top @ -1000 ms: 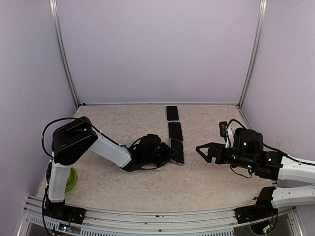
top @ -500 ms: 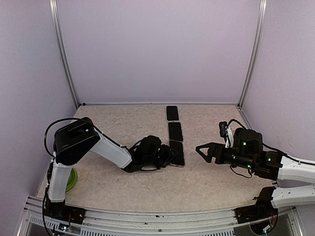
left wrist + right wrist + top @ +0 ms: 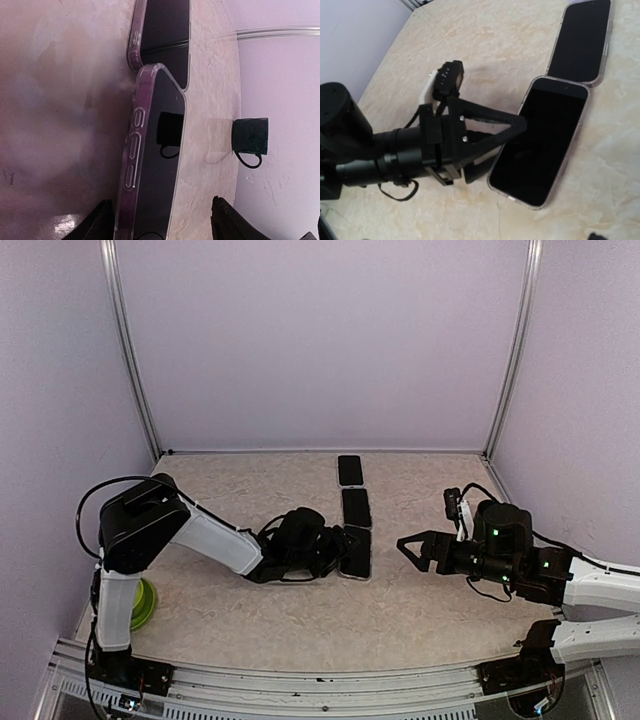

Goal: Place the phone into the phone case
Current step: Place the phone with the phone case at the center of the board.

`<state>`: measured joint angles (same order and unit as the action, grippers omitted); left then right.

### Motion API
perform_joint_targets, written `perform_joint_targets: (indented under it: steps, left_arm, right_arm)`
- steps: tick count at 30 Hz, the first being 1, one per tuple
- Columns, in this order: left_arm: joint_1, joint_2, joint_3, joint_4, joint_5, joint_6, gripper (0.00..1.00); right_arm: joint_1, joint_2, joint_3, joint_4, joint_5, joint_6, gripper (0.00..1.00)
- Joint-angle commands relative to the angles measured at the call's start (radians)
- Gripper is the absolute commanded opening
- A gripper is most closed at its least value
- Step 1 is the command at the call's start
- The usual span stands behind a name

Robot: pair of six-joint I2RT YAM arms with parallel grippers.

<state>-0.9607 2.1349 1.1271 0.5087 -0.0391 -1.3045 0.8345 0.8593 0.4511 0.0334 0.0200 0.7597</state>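
Table (image 3: 250,610); a row of dark phones runs from its middle to the far edge: nearest phone (image 3: 357,552), middle phone (image 3: 356,507), far phone (image 3: 349,470). Left arm (image 3: 215,540) stretched low across the table; left gripper (image 3: 338,552) at the nearest phone's left side, jaws parted, straddling its edge, nothing clamped. Right gripper (image 3: 408,548) spread wide, hovering apart toward the right edge; likely standing by to steady. Nearest phone lies flat, screen up; purple-tinted case (image 3: 131,150) rims it, side buttons showing; judged seated.

The left pincer (image 3: 501,146) gapes, apparently touching the cased phone (image 3: 542,142).
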Motion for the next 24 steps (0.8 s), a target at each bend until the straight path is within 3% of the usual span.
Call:
perform_joint_targets:
  steps: [1,18,24]
  left_arm:
    - [0.008,-0.055,-0.008,-0.082,-0.033,0.039,0.67]
    - [-0.011,-0.104,-0.012,-0.141,-0.032,0.068,0.69]
    - [0.004,-0.222,-0.041,-0.252,-0.142,0.209,0.87]
  right_arm:
    - [-0.011,-0.003,-0.008,-0.009,0.011,-0.01,0.92]
    - [-0.012,0.005,0.001,-0.017,0.022,-0.014,0.93]
    - [-0.012,0.005,0.033,-0.118,0.089,-0.053,1.0]
